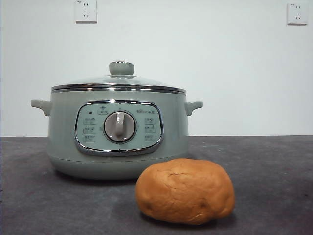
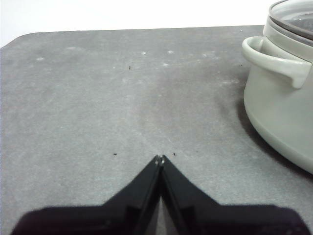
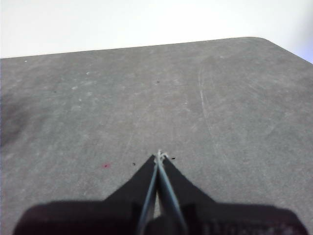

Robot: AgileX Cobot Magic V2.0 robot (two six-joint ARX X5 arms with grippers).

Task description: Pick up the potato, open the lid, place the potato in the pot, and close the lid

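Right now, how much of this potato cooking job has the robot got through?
None of it. The potato lies on the table before the pot, whose lid is on. The left gripper and right gripper are shut and empty. Picking up, opening, loading and closing all remain.

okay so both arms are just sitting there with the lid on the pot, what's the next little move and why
Probably open one gripper and bring it toward the potato. The potato lies untouched on the table in front of the pot, the lid is on, and the left gripper and right gripper are shut, holding nothing.
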